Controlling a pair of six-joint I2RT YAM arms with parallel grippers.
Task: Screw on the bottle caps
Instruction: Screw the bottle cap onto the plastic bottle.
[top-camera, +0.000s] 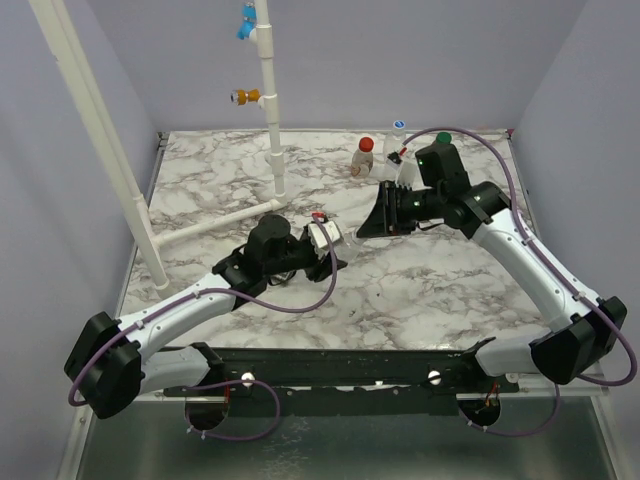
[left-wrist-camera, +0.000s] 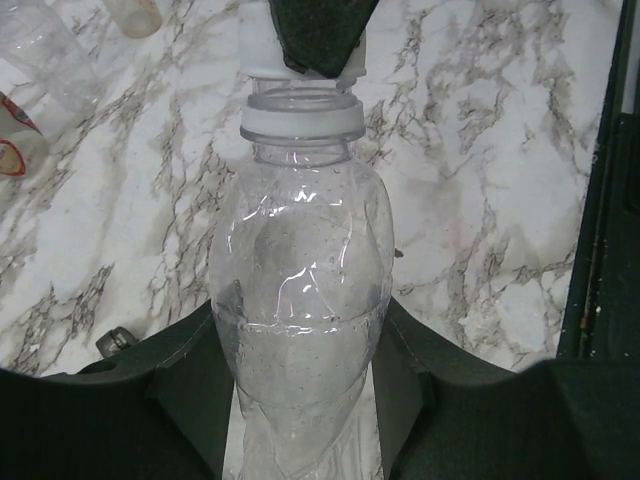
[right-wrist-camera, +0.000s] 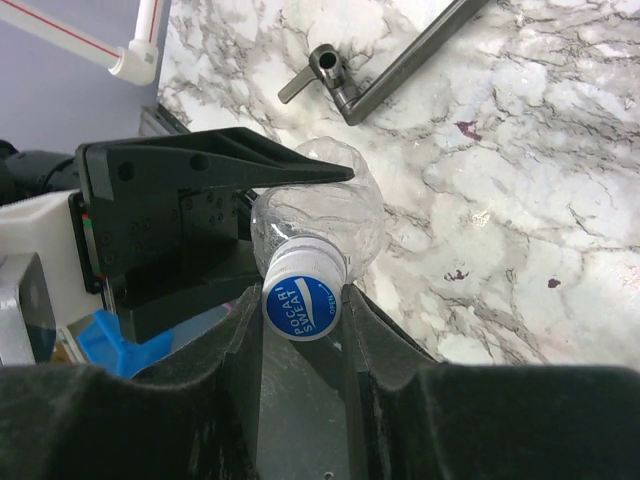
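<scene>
Clear bottle (left-wrist-camera: 300, 330), white-and-blue cap (right-wrist-camera: 303, 305), red cap (top-camera: 366, 144), green cap (top-camera: 443, 137), white pipe (top-camera: 270, 110), white surface (top-camera: 430, 290) with grey marble veining.

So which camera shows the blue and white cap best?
Right wrist: the cap faces the lens, lettering readable, gripped by the right pincer. Left wrist shows only its white side, partly covered. Top view hides it.

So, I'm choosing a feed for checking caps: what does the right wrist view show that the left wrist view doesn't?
Right wrist only: the blue printed top of the cap, pinched in the right gripper. Left wrist only: spare bottles top left. Both: the bottle clamped in the left gripper, its white cap and the marble table.
</scene>
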